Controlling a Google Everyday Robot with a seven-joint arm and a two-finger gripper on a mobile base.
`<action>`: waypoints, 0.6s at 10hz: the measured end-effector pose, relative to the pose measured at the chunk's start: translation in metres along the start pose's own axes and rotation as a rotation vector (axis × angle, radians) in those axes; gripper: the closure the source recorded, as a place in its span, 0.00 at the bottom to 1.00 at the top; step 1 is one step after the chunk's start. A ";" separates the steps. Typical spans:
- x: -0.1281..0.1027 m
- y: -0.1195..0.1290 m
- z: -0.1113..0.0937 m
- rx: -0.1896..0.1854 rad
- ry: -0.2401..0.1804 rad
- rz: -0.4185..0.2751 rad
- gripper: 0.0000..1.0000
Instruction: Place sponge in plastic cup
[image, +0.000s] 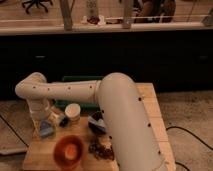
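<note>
The blue sponge (47, 128) is at the left side of the wooden table (150, 107), right at the lower end of my gripper (44, 120). The gripper hangs down from the white arm's wrist (31, 91) at the table's left edge. I cannot tell whether the sponge is held or rests on the table. I cannot make out the translucent light-green plastic cup; it may be hidden by the gripper or the arm.
A cream-white cup (73, 112) stands just right of the gripper. An orange bowl (68, 150) is at the front. A dark bowl (97, 122) and a dark clump (101, 150) lie beside my arm (125, 120). A green object (75, 80) lies behind it.
</note>
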 end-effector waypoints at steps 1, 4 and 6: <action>0.000 -0.001 0.001 -0.001 -0.006 -0.001 0.56; 0.000 -0.001 0.003 -0.007 -0.017 -0.003 0.26; -0.002 -0.002 0.004 -0.010 -0.023 -0.005 0.20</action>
